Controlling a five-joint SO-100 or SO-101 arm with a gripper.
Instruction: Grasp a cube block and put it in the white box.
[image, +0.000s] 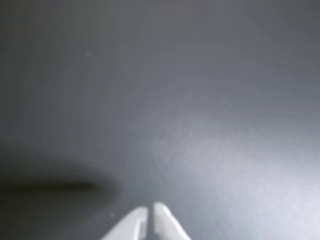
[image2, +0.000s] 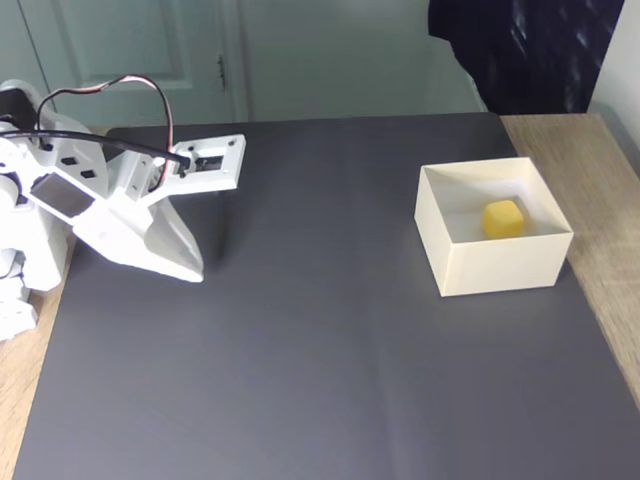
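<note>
Cube block sits inside the white box. Gripper is well left of the box in the fixed view, over the dark mat, fingers nearly closed, holding nothing.

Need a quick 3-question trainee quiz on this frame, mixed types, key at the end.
1. True or false: the cube block lies inside the white box.
2. Multiple choice: in the fixed view, the gripper is
A. above the box
B. at the left of the dark mat, far from the box
C. on the bare wood at the right
3. Fill in: in the wrist view, the jaws of the gripper are nearly ____, with nothing between them.

Key: 1 true; 2 B; 3 closed
</note>
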